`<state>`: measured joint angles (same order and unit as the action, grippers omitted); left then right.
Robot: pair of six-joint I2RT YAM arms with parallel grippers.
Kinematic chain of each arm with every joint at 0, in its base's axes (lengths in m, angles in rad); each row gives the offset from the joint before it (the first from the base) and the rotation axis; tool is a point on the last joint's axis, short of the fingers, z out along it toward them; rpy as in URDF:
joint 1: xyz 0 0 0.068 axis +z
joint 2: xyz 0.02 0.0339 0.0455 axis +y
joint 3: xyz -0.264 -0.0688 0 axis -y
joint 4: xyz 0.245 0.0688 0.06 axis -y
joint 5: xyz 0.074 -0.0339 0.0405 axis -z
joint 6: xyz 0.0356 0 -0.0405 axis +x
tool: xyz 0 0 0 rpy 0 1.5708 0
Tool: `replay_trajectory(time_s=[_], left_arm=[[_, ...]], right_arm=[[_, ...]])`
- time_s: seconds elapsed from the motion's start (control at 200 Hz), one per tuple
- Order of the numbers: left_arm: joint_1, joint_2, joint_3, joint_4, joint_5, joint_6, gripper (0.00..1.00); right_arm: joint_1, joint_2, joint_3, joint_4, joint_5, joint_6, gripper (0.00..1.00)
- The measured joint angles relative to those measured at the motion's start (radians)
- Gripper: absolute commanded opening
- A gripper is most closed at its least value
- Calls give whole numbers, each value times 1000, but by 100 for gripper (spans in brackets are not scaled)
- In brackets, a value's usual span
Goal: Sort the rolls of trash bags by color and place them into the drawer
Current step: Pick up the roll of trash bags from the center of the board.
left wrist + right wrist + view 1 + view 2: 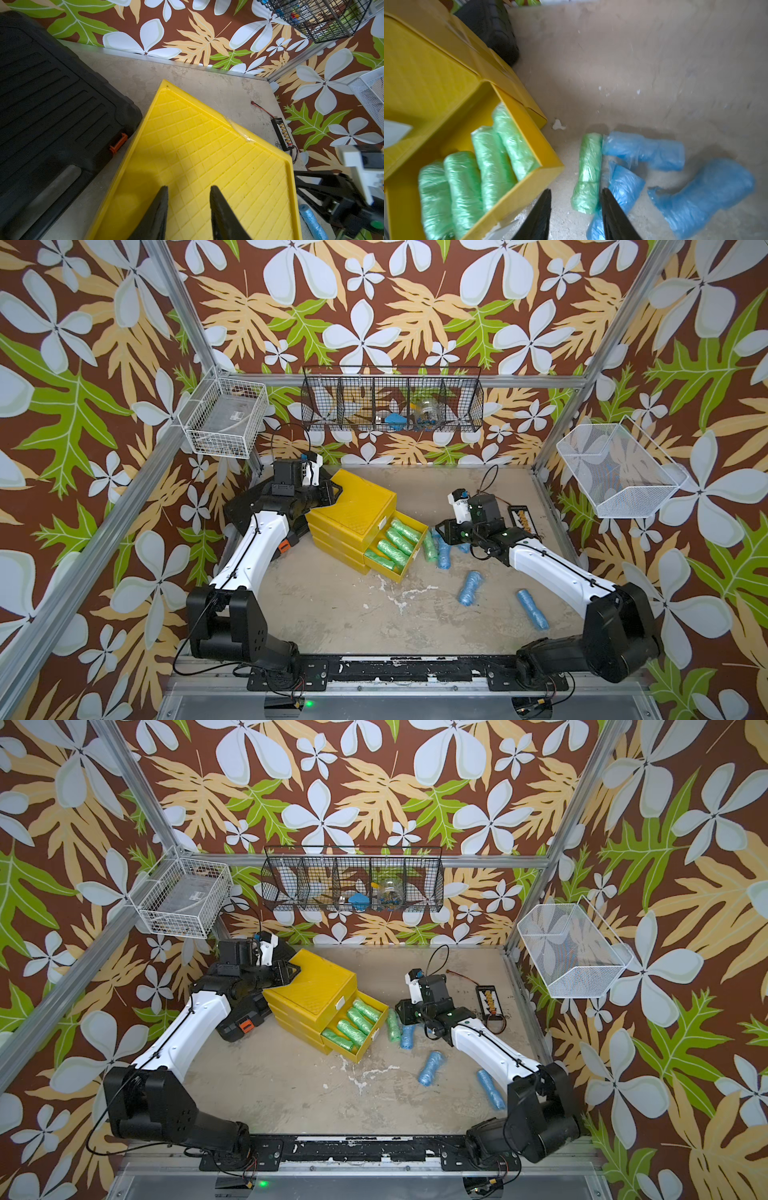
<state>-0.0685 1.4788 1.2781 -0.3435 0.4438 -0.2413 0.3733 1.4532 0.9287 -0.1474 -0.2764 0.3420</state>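
Note:
The yellow drawer chest point(357, 506) stands at the middle left, with one drawer below the top one pulled out point(409, 568). Several green rolls point(392, 545) lie side by side in that drawer. My left gripper point(188, 188) rests over the chest's ribbed top point(207, 145), open and holding nothing. One green roll point(588, 166) lies on the table just beside the open drawer, touching two blue rolls point(643, 151) point(625, 187). My right gripper point(576, 190) hovers open over the near end of that green roll. Two more blue rolls point(469, 588) point(532, 609) lie further toward the front right.
A flat black tool case point(52, 93) lies against the chest's left side. A black connector strip with wires point(521, 522) sits by the right wall. A white wire basket point(224, 418), a black mesh basket point(390, 406) and a white mesh bin point(619, 472) hang on the walls.

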Motion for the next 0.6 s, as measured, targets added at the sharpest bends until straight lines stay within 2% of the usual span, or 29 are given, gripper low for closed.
replay_trajectory(time_s=[0.17,0.315,0.6], left_arm=[[0,0,0,0,0,0,37],[0,0,0,0,-2,6,37],[0,0,-2,1,-2,7,37]], right_arm=[[-45,129,-27,44,-127,46,38],[-44,201,-13,81,-188,63,41],[-45,299,35,107,-208,77,46]])
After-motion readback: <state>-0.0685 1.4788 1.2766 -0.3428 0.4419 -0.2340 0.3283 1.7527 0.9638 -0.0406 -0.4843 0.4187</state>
